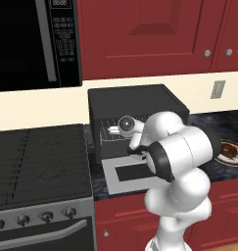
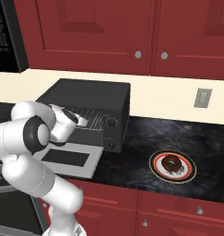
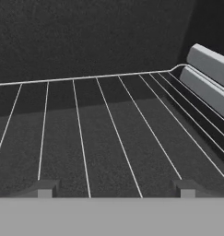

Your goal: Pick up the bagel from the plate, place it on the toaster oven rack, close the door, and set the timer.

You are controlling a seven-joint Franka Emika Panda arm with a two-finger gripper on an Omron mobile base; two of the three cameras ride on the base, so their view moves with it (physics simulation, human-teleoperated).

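A dark brown bagel [image 2: 171,162] lies on the round white plate [image 2: 155,171] with a red-orange ring, on the counter to the right of the toaster oven [image 2: 92,92]. The oven's door [image 2: 69,159] hangs open and flat toward me. My arm reaches into the oven's mouth. My gripper [image 3: 116,189] is open, its two tips wide apart just above the wire rack [image 3: 109,133], with nothing between them. The bagel [image 1: 229,150] and plate [image 1: 236,159] also sit at the right edge, past the arm's elbow.
A black microwave [image 1: 37,39] hangs at the upper left above the stove [image 1: 39,162]. Red cabinets run above and below the dark counter [image 2: 141,138]. Two knobs [image 2: 112,122] sit on the oven's right front. A wall outlet [image 2: 202,97] is behind the plate.
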